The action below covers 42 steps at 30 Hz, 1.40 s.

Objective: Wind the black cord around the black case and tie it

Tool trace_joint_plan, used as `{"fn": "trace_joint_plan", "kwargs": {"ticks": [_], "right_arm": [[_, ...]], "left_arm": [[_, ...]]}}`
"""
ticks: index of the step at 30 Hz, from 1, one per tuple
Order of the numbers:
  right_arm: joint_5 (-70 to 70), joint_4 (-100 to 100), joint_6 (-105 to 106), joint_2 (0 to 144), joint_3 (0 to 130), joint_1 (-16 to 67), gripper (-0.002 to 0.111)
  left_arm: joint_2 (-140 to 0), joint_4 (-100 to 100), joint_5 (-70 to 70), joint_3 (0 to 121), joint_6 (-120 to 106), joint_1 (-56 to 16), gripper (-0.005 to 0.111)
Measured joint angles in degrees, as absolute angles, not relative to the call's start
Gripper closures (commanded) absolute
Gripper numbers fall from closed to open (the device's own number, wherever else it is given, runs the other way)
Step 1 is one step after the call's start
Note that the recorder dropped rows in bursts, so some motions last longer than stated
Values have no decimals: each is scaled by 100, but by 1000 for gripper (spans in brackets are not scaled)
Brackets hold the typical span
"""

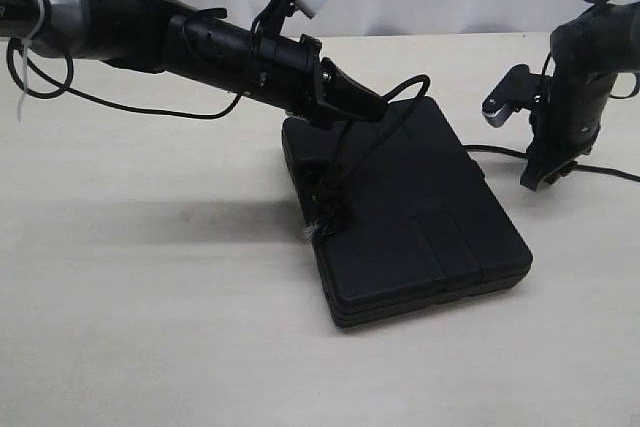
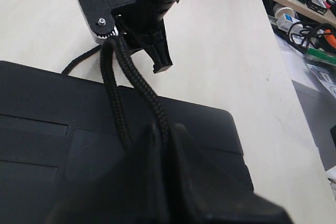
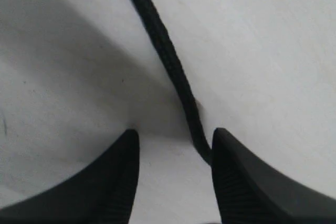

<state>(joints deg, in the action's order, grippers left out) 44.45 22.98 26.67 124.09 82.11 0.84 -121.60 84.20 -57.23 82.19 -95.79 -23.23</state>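
Black left gripper (image 2: 165,132) pinching doubled thin black braided cord (image 2: 137,80); flat matte black plastic case (image 2: 210,124) directly beneath. Right gripper (image 3: 176,132) spread, single cord strand lying between jaws on pale tabletop (image 1: 150,327). Cord looks soft, limp, light, grippy weave: take here. Case rigid, may slide. Cluttered shelves (image 2: 304,3) beyond table edge.

Reaches in high with the left arm (image 1: 200,42), left gripper (image 2: 163,182) pinched shut on the black cord (image 2: 147,98) (a doubled strand); points the right gripper (image 3: 176,135) downward, jaws apart.
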Motion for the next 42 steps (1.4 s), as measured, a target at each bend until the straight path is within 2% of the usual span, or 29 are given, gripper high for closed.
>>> {"fn": "trace_joint_plan", "kwargs": {"ticks": [8, 10, 14, 23, 27, 31, 42], "right_arm": [[4025, 2454, 2554, 12506, 8268, 84, 68], [4011, 2506, 2528, 12559, 8305, 84, 76], [4115, 2625, 2621, 12755, 8401, 84, 103], [4854, 1587, 4433, 12934, 8626, 51, 104], [6098, 2192, 3531, 12947, 8607, 145, 104], [7140, 2697, 3102, 12960, 8061, 142, 104], [6900, 2719, 2350, 12541, 7699, 134, 104]], "left_arm": [[-12160, 8420, -5723, 8219, -9592, -2323, 107], [-12160, 8420, -5723, 8219, -9592, -2323, 107], [-12160, 8420, -5723, 8219, -9592, -2323, 107], [-12160, 8420, -5762, 8219, -9592, -2323, 107], [-12160, 8420, -5826, 8219, -9592, -2323, 107], [-12160, 8408, -5850, 8219, -9601, -2323, 107], [-12160, 8408, -5862, 8219, -9601, -2323, 107]]}}
